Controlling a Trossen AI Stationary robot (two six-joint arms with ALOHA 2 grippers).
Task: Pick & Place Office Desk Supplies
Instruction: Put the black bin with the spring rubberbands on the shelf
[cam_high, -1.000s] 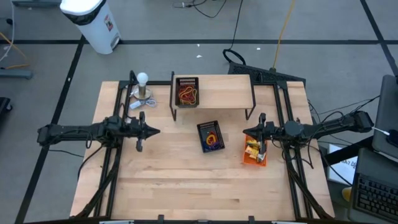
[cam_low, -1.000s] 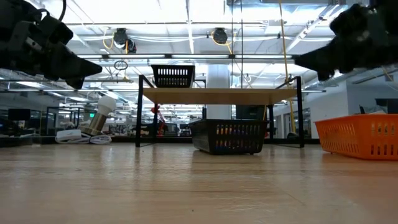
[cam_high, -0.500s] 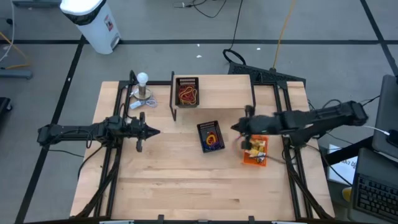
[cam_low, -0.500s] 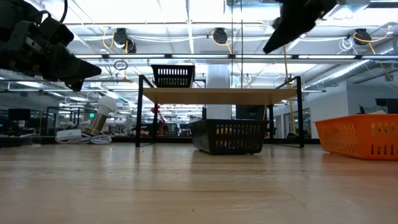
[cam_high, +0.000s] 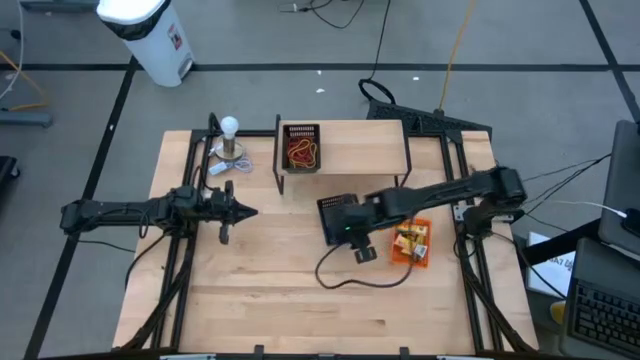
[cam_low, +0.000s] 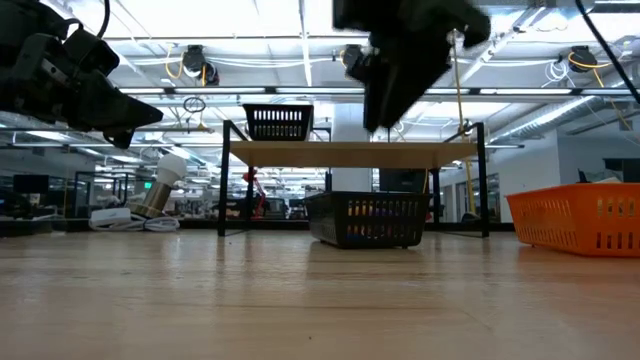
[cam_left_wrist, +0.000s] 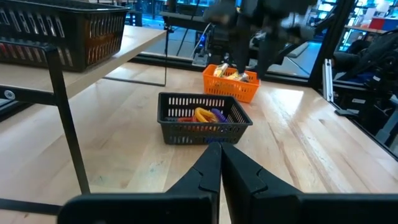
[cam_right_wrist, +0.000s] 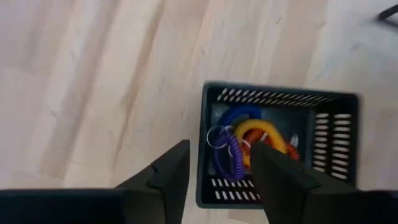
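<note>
High view shows you the right arm stretched across the table, its right gripper (cam_high: 340, 222) poised over the black basket (cam_high: 330, 208) in the middle of the wooden table (cam_high: 280, 290). Your right wrist view looks straight down into that basket (cam_right_wrist: 280, 149), where blue, purple, orange and yellow coiled loops (cam_right_wrist: 245, 140) lie tangled together; the two dark fingers (cam_right_wrist: 168, 174) stand apart with nothing between them. Just beside the basket you can see the orange bin (cam_high: 412, 243) holding yellow packets (cam_high: 408, 237). A second black basket (cam_high: 301, 147) with red and orange loops sits on the raised shelf (cam_high: 360, 148). Your left gripper (cam_high: 240, 211) hangs above the table's left half, well apart from the baskets, its fingers (cam_left_wrist: 239, 171) pressed together and empty. The white ball-topped stand (cam_high: 230, 140) stands at the far left corner.
</note>
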